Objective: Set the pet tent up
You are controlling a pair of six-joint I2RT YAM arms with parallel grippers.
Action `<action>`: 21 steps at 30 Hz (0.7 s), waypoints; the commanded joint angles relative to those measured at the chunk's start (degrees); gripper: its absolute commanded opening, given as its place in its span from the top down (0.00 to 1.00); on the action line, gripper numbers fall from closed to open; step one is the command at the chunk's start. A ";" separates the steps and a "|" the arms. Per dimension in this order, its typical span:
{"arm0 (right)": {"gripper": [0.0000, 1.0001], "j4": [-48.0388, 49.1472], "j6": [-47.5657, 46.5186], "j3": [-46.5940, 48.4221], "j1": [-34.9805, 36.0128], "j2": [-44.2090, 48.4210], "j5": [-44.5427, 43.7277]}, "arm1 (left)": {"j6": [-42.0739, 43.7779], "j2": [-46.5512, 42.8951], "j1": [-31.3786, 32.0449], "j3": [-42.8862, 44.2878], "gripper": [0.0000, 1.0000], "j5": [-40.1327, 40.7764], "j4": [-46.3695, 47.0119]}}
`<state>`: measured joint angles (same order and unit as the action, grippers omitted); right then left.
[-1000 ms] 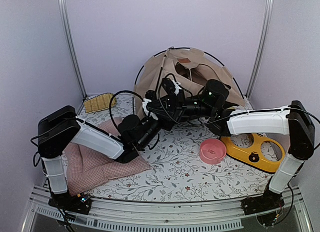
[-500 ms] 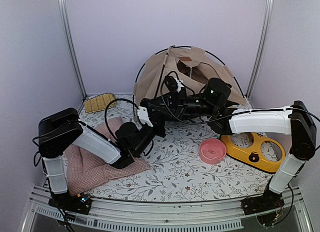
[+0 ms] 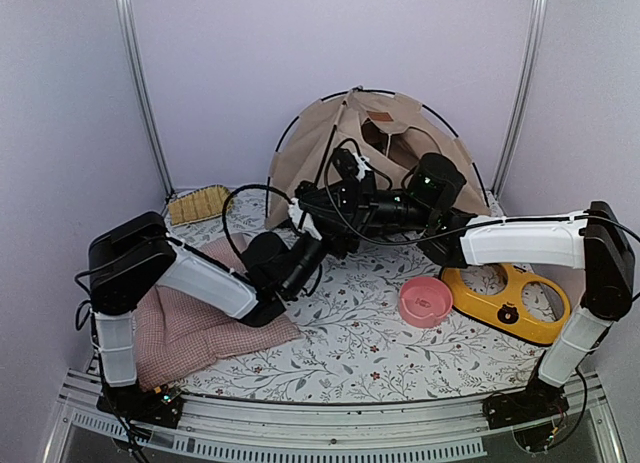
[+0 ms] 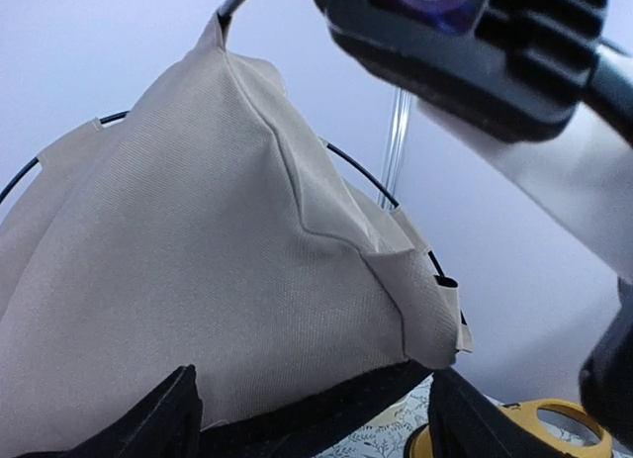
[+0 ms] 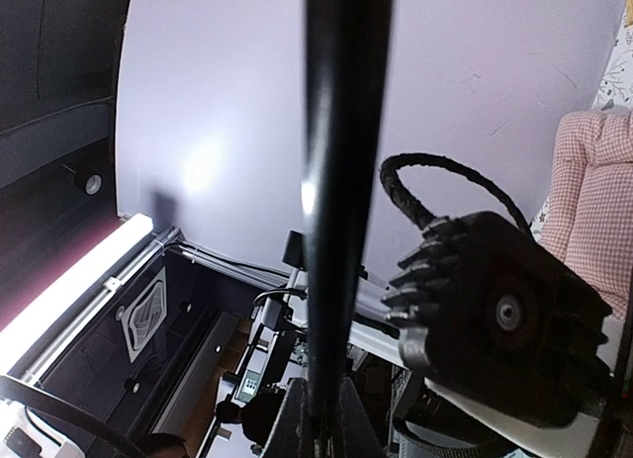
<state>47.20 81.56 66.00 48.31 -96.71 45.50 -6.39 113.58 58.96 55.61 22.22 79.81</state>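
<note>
Pet tent [image 3: 310, 158], large, beige-tan fabric on thin black hoops: stands partly raised at 12 o'clock of the floral desk [image 3: 350, 343], against the back wall. Right claw [image 5: 318, 418] pressed together, pinching thin black pole [image 5: 341, 181] near its lower end. Left claw [image 4: 315, 423] spread wide, low at the tent's 7 o'clock flank, clamping nothing as far as seen. Risks: pole slipping from the pinch and springing flat; arms knocking together, being so close. Hidden behind arms: pole seating, doorway; pom-pom not made out.
</note>
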 commanded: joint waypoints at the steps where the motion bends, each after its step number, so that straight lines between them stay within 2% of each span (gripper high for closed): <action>1: 1.00 1.73 1.05 0.92 -0.51 1.72 -1.68 | 5.54 5.02 0.37 5.66 0.19 0.69 -1.89; 4: 1.00 1.89 1.45 1.01 -0.19 1.46 -1.72 | 6.70 6.79 0.43 9.92 0.17 1.26 -4.70; 8: 1.00 1.76 1.63 1.24 -0.09 1.43 -1.81 | 4.85 8.70 -0.51 14.94 0.17 5.84 -9.62; 10: 1.00 1.64 1.61 1.03 -0.14 1.50 -2.09 | 2.33 8.81 -1.37 15.82 0.20 7.79 -10.86; 12: 1.00 1.43 1.50 0.49 -0.15 1.88 -2.67 | 0.83 8.24 -1.96 15.52 0.36 9.00 -10.60; 15: 1.00 0.62 0.78 -0.22 -0.23 2.67 -3.66 | 1.50 6.79 -2.17 13.07 0.78 8.66 -7.42; 17: 1.00 0.12 0.26 -0.45 -0.45 3.07 -4.19 | 2.30 5.84 -2.09 10.16 0.99 7.79 -3.99; 21: 1.00 -1.29 -1.33 -0.17 -1.04 3.77 -5.07 | 2.47 4.01 -1.60 3.44 1.00 6.11 1.32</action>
<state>46.37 82.54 65.98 48.38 -95.53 44.31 -4.29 120.57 57.30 64.77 29.06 74.35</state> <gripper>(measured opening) 0.053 0.011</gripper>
